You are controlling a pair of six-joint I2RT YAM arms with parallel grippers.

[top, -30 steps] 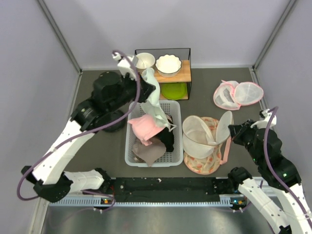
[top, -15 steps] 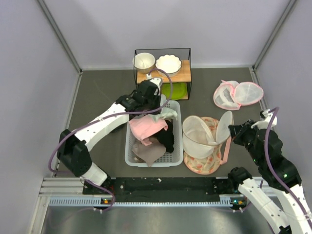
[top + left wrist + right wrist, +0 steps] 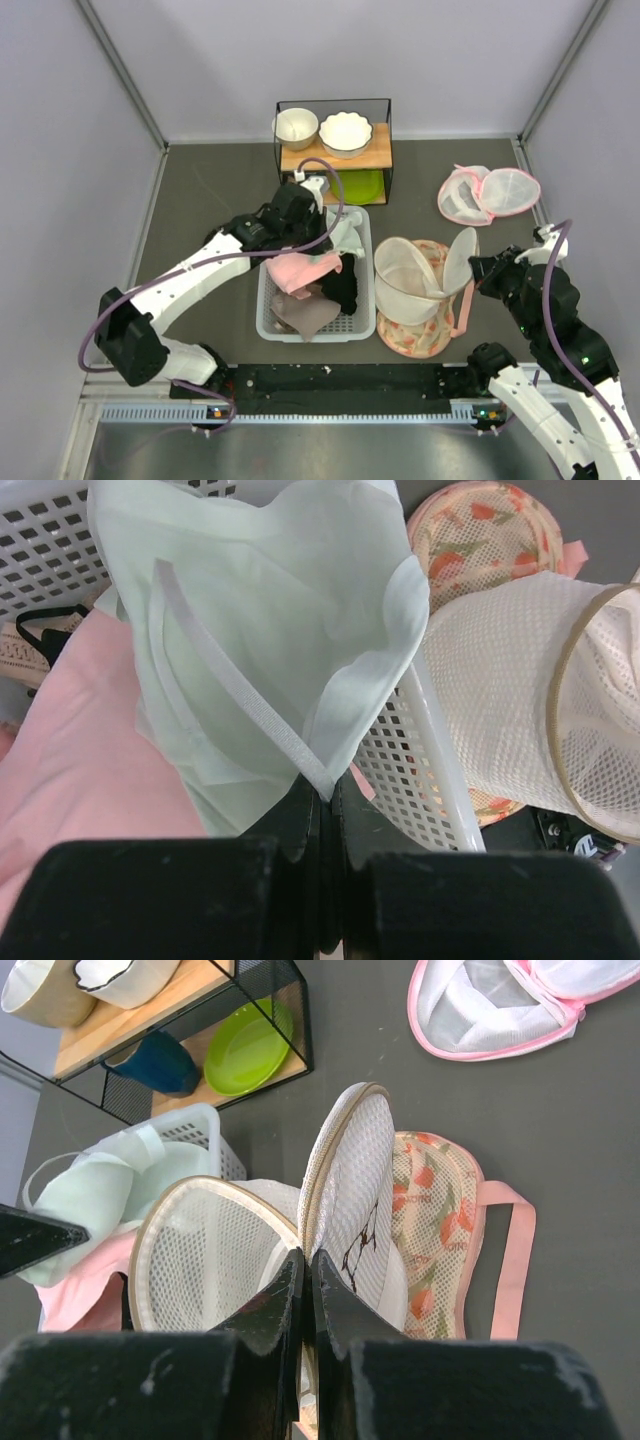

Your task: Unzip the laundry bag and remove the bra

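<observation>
The white mesh laundry bag [image 3: 405, 275] stands open on a flat peach floral piece [image 3: 420, 338], its round lid [image 3: 458, 262] held upright. My right gripper [image 3: 478, 268] is shut on the lid's rim, as the right wrist view shows [image 3: 306, 1258]; the bag's inside [image 3: 205, 1250] looks empty. My left gripper [image 3: 322, 226] is shut on a strap of the pale mint bra [image 3: 346, 233], which hangs over the back right corner of the white basket [image 3: 266, 312]. In the left wrist view the bra [image 3: 260, 630] fills the frame above my gripper [image 3: 328, 788], with the bag [image 3: 500, 680] to the right.
The basket holds pink [image 3: 300, 270], black and brownish garments. A wire rack [image 3: 335, 135] with two bowls and a green plate stands behind it. A pink-trimmed twin-dome mesh bag [image 3: 487, 193] lies at the back right.
My left arm has come down from high at the back, carrying the mint bra low over the basket's back right corner. My right arm and the lid have not moved.
</observation>
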